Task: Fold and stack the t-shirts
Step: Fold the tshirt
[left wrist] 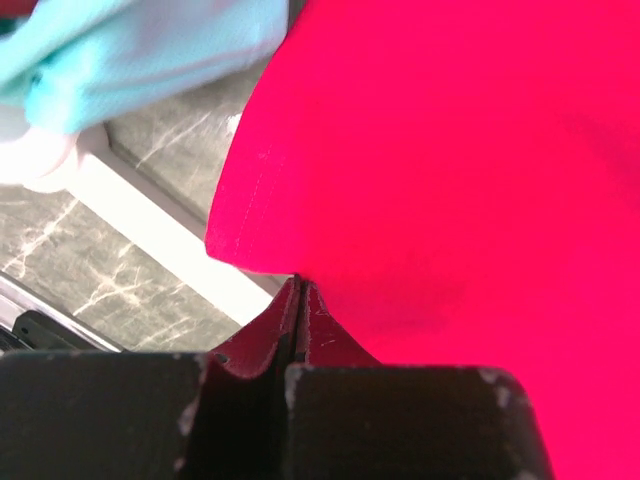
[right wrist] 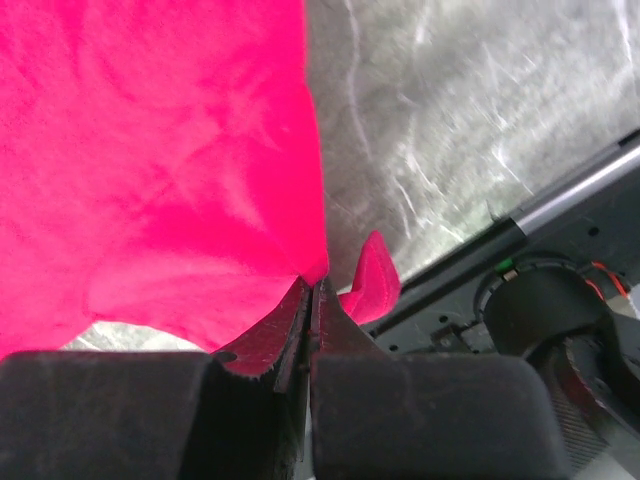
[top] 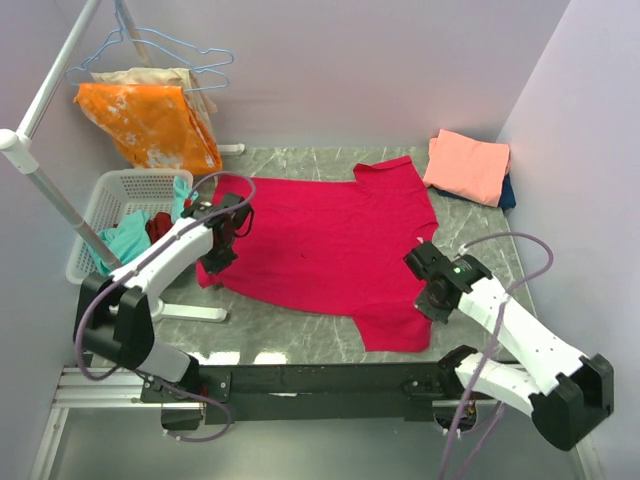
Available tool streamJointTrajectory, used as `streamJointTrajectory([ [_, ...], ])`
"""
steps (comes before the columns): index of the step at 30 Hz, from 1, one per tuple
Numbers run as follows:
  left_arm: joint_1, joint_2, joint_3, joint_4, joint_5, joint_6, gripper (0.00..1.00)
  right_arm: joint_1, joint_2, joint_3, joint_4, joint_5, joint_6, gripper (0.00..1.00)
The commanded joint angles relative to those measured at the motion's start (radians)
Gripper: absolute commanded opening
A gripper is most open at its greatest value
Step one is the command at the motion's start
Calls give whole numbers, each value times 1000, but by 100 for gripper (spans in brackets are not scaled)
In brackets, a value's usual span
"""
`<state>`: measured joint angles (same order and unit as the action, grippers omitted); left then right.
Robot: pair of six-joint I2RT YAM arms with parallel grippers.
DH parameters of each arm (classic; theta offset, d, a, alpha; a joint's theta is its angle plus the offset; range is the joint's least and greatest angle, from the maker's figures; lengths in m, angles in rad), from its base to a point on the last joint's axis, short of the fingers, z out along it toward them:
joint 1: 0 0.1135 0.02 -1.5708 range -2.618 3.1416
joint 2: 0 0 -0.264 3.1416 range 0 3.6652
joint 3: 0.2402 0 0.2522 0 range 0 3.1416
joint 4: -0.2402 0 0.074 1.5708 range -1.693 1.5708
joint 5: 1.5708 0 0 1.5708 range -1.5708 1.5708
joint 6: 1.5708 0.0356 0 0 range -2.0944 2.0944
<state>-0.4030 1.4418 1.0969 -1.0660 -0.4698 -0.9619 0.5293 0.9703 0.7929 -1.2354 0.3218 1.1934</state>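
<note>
A large crimson-red t-shirt (top: pixel 330 245) lies spread over the marble table (top: pixel 300 325). My left gripper (top: pixel 214 260) is shut on its left edge; in the left wrist view the fingertips (left wrist: pixel 298 286) pinch the hem of the red cloth (left wrist: pixel 450 180). My right gripper (top: pixel 426 284) is shut on the shirt's right edge; the right wrist view shows red cloth (right wrist: pixel 150 160) caught between the closed tips (right wrist: pixel 313 286), with a small flap sticking out beside them. A folded salmon-pink t-shirt (top: pixel 467 165) rests on a dark blue one (top: pixel 508 192) at the back right.
A white basket (top: pixel 100 200) holding teal cloth (top: pixel 125 240) stands at the left, beside the rack's white foot (left wrist: pixel 170 240). An orange white-blotched cloth (top: pixel 150 120) hangs from the rack at the back left. Walls close in the table's back and right.
</note>
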Motion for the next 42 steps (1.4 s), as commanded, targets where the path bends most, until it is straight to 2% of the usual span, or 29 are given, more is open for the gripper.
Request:
streamJointTrajectory([
  [1,-3,101,107,17,-58,-6,1,-34,70,81,88,68,-41,0],
  [4,3,159,176,23,-72,8,1,-58,102,127,120,83,-77,0],
  [12,84,265,287,60,-79,64,1,-238,171,189,229,76,-238,0],
  [22,141,453,425,110,-61,127,1,-354,404,293,402,26,-347,0],
  [31,155,585,538,116,-58,157,1,-370,609,433,453,-12,-394,0],
  [39,161,677,633,106,-63,190,1,-384,702,502,458,-17,-405,0],
  [40,162,681,649,106,-59,192,1,-384,715,506,458,-15,-403,0],
  [42,165,686,655,116,-55,193,14,-390,729,523,456,-12,-402,0],
])
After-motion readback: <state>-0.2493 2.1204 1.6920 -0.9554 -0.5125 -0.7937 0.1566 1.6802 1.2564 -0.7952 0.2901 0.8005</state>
